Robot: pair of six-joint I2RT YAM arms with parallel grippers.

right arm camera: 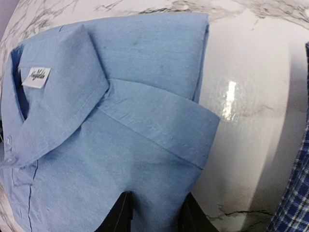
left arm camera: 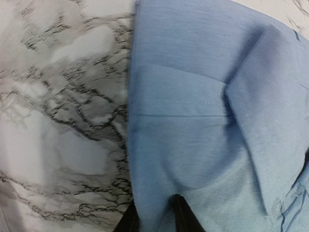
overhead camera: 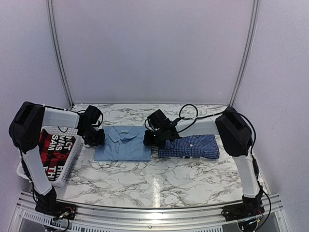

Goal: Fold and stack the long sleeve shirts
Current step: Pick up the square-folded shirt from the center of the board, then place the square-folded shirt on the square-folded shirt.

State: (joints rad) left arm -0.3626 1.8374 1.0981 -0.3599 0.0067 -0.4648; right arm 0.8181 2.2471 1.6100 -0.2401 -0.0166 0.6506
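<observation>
The light blue long sleeve shirt (overhead camera: 123,145) lies folded at the middle of the marble table, collar toward the back. The dark blue checked shirt (overhead camera: 190,146) lies folded just to its right, with a corner (right arm camera: 294,193) showing in the right wrist view. My left gripper (overhead camera: 96,137) is at the light blue shirt's left edge. In the left wrist view the gripper (left arm camera: 155,217) is closing on a ridge of blue cloth (left arm camera: 193,121). My right gripper (overhead camera: 149,139) is at the same shirt's right edge. There the gripper (right arm camera: 155,212) is closing on the blue cloth (right arm camera: 120,145) between its fingers.
A white basket (overhead camera: 72,154) stands at the table's left edge and holds a red-and-black garment (overhead camera: 53,150) with white letters. Bare marble (overhead camera: 159,179) lies in front of both shirts. Purple walls close in the back and sides.
</observation>
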